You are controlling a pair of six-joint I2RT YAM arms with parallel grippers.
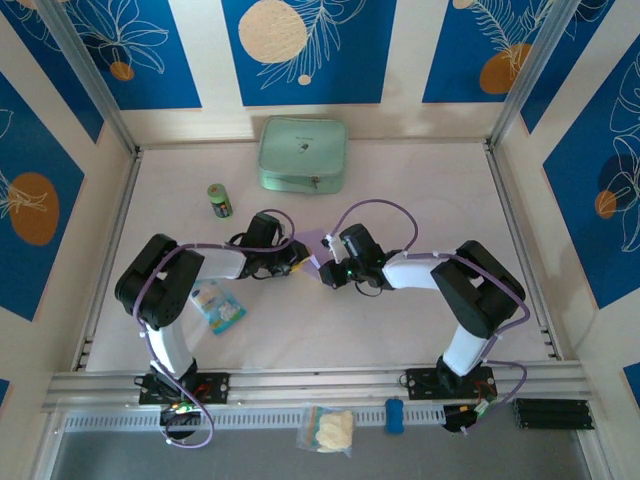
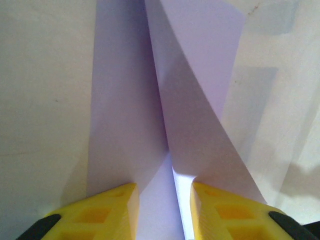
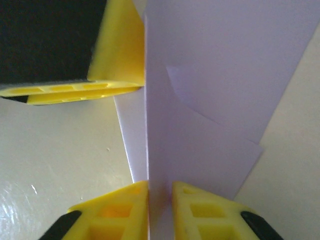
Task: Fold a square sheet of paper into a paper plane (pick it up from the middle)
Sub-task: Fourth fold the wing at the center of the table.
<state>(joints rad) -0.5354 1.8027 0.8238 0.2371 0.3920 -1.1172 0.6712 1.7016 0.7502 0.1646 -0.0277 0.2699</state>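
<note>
Both hands meet mid-surface with the paper [image 1: 313, 246] between them, and the clutter sits apart from it; far beyond the fingertips, against the back wall, there's the mint-green pouch [image 1: 303, 154]; ahead of the left hand [image 1: 295, 265] and out to its outer side, a small green can [image 1: 220, 200] stands upright; back behind that hand, near its own arm's elbow, the blue-and-white snack packet [image 1: 218, 305] lies flat on the pale surface [image 1: 430, 200]; way behind both hands, down on the near rail, a clear bag [image 1: 328, 430] of something pale yellow; so the closest obstacle each hand has is the other one; from the right wrist, the left hand's yellow fingers sit just ahead and to the left, right up against the paper's edge; now the poses; both forearms reach inward and low, hands almost tip to tip; the right hand [image 3: 160, 192] has its fingers [image 3: 120, 210] drawn nearly together, slightly apart around an upright fold of the paper that rises straight ahead of it; the left hand, seen from its own wrist, keeps a narrow gap, the crease running ahead from between its fingers [image 2: 100, 212], one flap lifting to the right; the fingers are apart, not clamping.
</note>
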